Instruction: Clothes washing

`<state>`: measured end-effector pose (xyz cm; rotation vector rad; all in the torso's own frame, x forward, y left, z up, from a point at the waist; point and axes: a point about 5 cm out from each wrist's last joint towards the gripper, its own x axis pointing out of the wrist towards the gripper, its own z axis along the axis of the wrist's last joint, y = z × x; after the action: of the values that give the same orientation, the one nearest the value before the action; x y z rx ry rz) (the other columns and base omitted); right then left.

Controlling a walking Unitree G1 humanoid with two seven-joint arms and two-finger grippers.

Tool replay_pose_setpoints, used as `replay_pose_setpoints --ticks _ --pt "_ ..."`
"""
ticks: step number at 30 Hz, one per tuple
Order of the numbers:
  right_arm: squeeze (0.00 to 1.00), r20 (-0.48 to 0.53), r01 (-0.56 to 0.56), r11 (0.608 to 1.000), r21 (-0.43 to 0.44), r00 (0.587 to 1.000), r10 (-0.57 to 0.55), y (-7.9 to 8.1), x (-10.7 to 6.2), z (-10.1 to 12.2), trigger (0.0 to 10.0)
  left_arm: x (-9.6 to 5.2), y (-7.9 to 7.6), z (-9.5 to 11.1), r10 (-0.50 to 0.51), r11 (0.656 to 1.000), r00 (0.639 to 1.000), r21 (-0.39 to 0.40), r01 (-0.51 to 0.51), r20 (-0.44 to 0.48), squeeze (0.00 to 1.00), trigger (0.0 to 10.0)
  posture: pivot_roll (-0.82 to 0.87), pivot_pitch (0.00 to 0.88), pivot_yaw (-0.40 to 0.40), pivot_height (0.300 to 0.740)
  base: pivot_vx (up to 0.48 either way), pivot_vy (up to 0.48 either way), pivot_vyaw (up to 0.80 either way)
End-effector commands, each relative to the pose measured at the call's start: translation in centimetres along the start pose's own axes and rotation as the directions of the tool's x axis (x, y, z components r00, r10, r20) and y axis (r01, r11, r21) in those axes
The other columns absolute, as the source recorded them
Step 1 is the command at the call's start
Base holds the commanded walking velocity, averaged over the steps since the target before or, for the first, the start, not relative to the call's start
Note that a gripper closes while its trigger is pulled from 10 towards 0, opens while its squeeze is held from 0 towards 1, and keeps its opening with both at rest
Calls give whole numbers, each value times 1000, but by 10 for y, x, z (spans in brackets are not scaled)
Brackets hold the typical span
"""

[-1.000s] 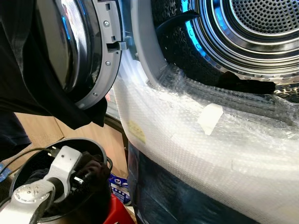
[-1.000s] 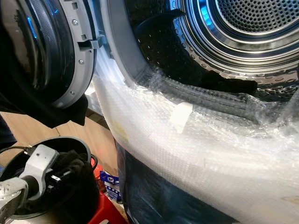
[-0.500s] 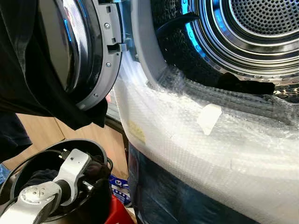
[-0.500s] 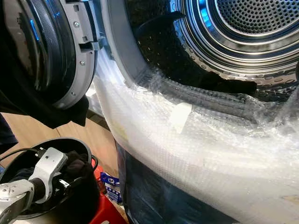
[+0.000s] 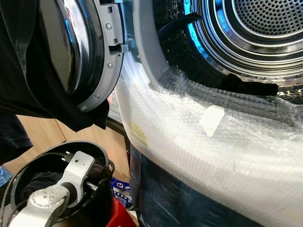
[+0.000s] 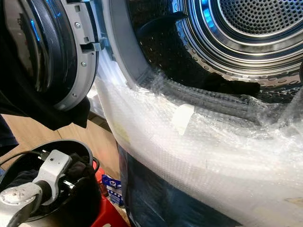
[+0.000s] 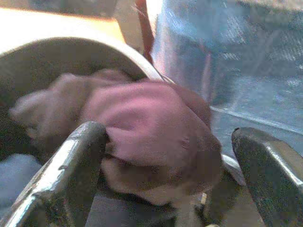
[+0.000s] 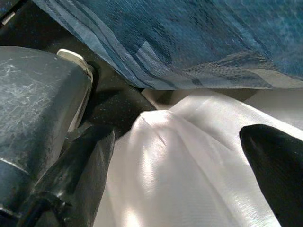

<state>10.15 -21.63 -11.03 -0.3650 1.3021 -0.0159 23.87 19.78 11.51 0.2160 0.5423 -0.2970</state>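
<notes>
The left gripper (image 7: 165,156), fingers apart, straddled a maroon garment (image 7: 147,137) bunched in the black bucket (image 5: 97,146) beside the open washer drum (image 5: 255,28); judged soft, light, best pinched at its raised fold.

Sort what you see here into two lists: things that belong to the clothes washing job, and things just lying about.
Belonging to the job:
- washing machine drum
- open door
- black bucket of laundry
- dark garment between the open left pincer fingers
- black cloth in the drum

Just lying about:
- bubble wrap
- blue-and-white packet
- red item beneath the bucket
</notes>
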Motion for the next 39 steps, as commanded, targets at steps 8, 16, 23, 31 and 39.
replay_pose_setpoints --ticks 8,16,23,31,39 --pt "0 -9 -39 998 -42 999 39 15 -1 -4 10000 1 16 2 107 994 994 3 -107 3 0 10000 78 19 45 740 0 0 0" --pt "0 -6 -40 998 -45 999 40 15 -1 -3 10000 5 18 0 139 990 990 -23 -140 -19 0 10000 67 18 52 740 0 0 0" --pt "0 9 -33 998 -56 999 34 14 -1 3 10000 7 26 -2 162 987 986 -19 -163 -46 0 10000 60 23 49 740 0 0 0" --pt "0 18 -37 998 -57 999 38 20 -1 10 10000 8 20 -4 139 989 990 -41 -140 -31 0 0 56 1 43 740 0 0 0" --pt "0 21 -53 997 -61 998 54 17 -1 19 10000 17 12 7 104 992 994 -69 -103 13 0 0 75 0 26 740 0 0 0"
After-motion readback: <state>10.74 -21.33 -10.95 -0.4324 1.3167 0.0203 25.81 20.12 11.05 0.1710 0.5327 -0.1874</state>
